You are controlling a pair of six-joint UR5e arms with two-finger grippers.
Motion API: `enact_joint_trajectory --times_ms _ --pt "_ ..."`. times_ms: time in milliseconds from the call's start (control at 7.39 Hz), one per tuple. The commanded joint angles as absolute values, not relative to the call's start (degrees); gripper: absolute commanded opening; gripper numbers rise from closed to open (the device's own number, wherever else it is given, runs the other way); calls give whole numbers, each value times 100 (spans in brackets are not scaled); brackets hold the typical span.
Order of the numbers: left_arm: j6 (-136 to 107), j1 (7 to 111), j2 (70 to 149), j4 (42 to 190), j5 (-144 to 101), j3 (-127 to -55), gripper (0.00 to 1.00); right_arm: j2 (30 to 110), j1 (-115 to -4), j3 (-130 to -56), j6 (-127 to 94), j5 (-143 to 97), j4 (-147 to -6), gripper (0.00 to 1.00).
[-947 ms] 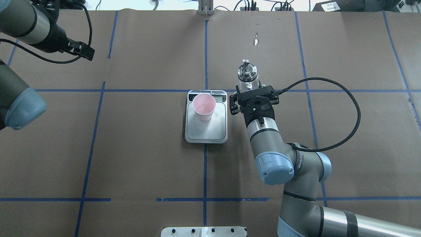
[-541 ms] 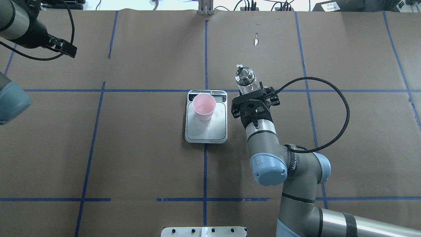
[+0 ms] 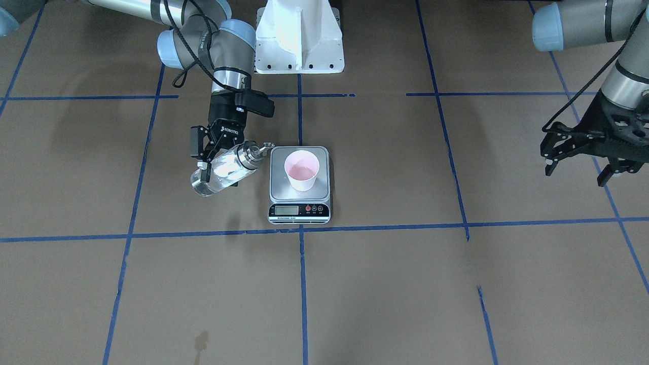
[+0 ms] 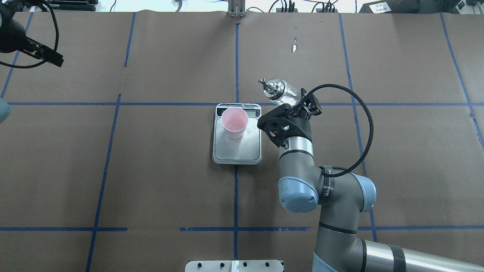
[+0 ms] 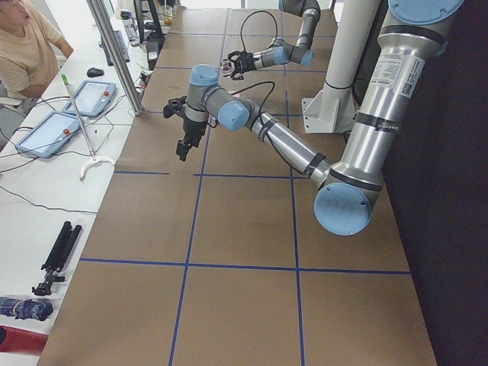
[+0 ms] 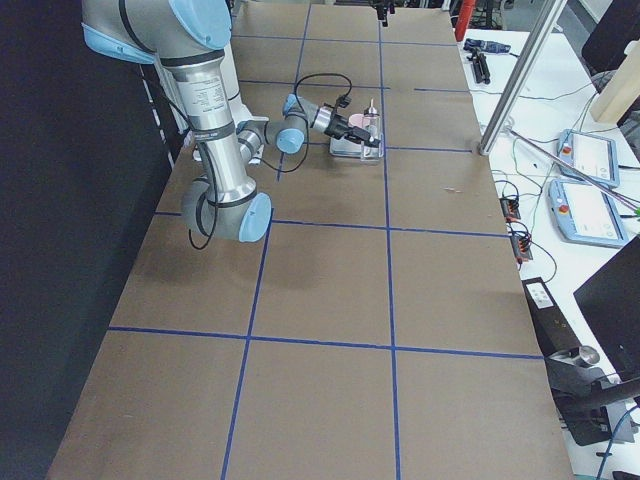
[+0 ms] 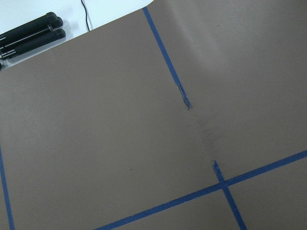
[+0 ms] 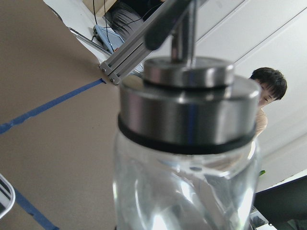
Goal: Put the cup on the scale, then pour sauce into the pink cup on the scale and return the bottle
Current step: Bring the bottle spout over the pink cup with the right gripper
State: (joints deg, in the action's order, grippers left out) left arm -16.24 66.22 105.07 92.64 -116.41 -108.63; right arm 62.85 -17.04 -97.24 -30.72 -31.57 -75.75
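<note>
Brown paper table (image 4: 159, 177), blue tape grid (image 4: 170, 104), scale (image 4: 242, 149)

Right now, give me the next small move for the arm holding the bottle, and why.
Probably shift the right gripper toward the cup until the spout is over its rim. The cup stands on the scale, and the bottle is tilted with its spout aimed that way, but the spout hangs near the scale's edge, short of the cup.

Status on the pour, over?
Right gripper shut on bottle, tilted toward cup. Cup upright on scale. Left gripper open, well aside. Nothing between.
</note>
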Motion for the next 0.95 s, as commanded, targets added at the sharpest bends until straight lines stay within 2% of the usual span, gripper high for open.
enact_joint_trajectory --times_ms 0,812 --pt "-1137 6881 10276 9325 -11733 -10872 91 6170 -1627 -9668 -2927 -3120 -7682 0" --pt "-492 7189 9818 9299 -12620 -11135 91 6170 -1486 -9519 -2400 -2690 -8358 0"
